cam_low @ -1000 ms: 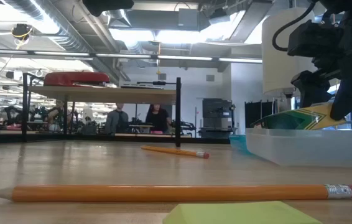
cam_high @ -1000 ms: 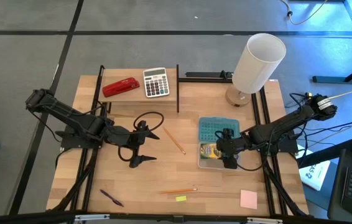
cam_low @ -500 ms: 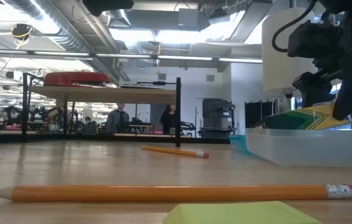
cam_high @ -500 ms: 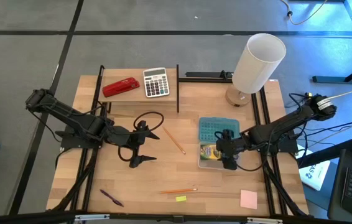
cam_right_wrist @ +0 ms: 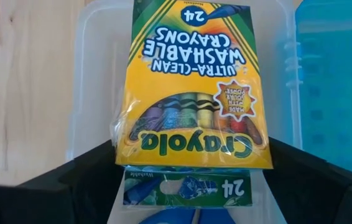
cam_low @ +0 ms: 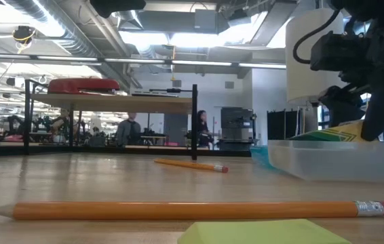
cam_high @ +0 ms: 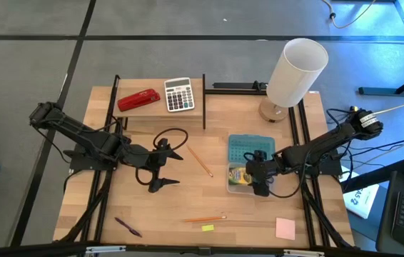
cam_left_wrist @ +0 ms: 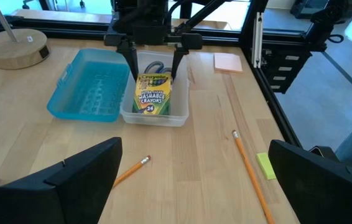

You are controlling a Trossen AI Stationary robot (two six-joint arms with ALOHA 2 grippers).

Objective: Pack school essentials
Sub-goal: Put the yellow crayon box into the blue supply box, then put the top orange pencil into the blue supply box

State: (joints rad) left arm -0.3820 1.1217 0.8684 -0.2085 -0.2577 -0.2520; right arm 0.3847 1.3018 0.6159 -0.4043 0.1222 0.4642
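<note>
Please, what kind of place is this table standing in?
Probably a large open lab or workshop: exposed metal ceiling ducts, rows of workbenches with people behind, and a wooden table in a black metal frame.

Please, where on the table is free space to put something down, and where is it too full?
Bare wood lies between the purple pen and the left gripper, and between the pencil and the clear box. It is crowded at the clear box, where the right gripper holds the crayon box beside the blue lid.
</note>
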